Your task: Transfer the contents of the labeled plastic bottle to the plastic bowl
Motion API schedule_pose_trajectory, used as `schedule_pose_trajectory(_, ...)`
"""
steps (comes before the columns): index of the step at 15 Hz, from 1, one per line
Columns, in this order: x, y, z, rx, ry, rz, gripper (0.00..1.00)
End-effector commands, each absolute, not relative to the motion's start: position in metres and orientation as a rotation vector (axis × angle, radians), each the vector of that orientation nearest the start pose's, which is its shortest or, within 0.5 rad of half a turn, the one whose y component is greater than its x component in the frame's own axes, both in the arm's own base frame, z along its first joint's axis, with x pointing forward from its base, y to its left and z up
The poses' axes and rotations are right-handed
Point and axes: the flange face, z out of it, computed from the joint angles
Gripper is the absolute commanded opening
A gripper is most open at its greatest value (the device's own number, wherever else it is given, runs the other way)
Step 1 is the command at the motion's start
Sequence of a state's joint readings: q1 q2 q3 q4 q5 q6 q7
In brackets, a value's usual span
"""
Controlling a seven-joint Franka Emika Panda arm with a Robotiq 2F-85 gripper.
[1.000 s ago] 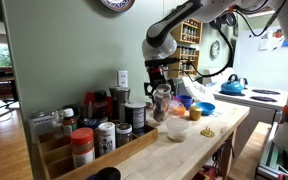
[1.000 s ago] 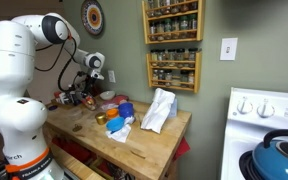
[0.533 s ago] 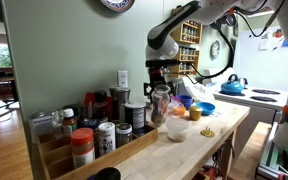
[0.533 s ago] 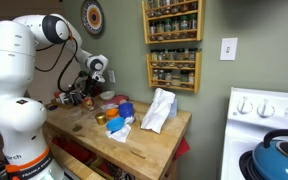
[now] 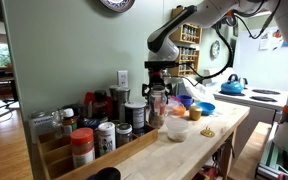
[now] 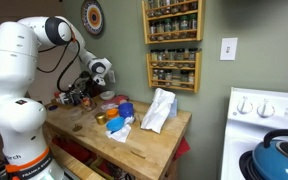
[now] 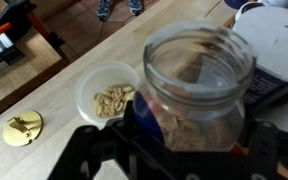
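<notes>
The bottle (image 5: pixel 159 102) has swung nearer upright over the wooden table (image 5: pixel 174 155), beside the bowl (image 5: pixel 177 128) holding pale pieces; the arm reaches down, its tool (image 5: pixel 158 90) clamped around the bottle.

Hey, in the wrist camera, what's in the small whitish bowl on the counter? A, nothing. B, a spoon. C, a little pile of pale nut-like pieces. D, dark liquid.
C: the plastic bowl holds a small heap of pale tan pieces, beside the uncapped labeled plastic bottle in the gripper.
</notes>
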State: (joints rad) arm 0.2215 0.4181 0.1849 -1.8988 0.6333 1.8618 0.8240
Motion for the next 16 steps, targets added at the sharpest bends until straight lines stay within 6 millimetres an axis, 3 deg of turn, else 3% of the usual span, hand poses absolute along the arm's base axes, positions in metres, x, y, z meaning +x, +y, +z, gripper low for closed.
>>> schedule_pose_trajectory(1, 0.519, 0.268, 0.262, -2.458, 1.021, 1.059, 0.63)
schedule_pose_trajectory(6, 0.519, 0.269, 0.254, -2.424, 1.039, 1.094, 0.63)
schedule_pose_trajectory(7, 0.52, 0.268, 0.254, -2.419, 1.045, 1.096, 0.85)
schedule_pose_trajectory(8, 0.52, 0.266, 0.254, -2.415, 1.053, 1.095, 0.97)
schedule_pose_trajectory(16, 0.528, 0.248, 0.265, -2.413, 1.103, 1.05, 1.0)
